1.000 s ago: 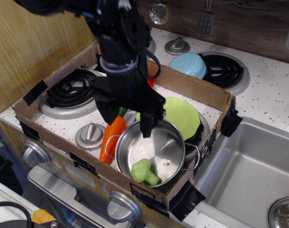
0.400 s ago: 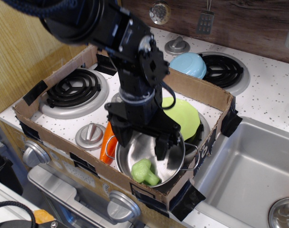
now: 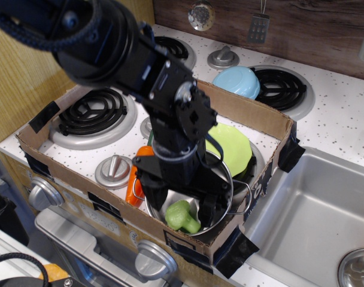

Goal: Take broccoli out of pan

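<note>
The broccoli [image 3: 183, 217], a small light-green floret, lies in the front part of the pan [image 3: 227, 182], a shiny steel pot with wire loop handles. My black gripper [image 3: 180, 208] is lowered into the pan, open, with one finger on each side of the broccoli. I cannot tell whether the fingers touch it. The arm hides most of the pan's floor.
An orange carrot [image 3: 135, 181] lies left of the pan. A lime-green plate [image 3: 231, 147] sits behind it. All are inside a low cardboard box [image 3: 254, 112] on the stove. A light-blue bowl [image 3: 238, 81] sits on the far burner. A sink [image 3: 314, 203] is at the right.
The gripper has moved forward and down into the pan, from above its back rim to astride the broccoli. The broccoli has not moved.
</note>
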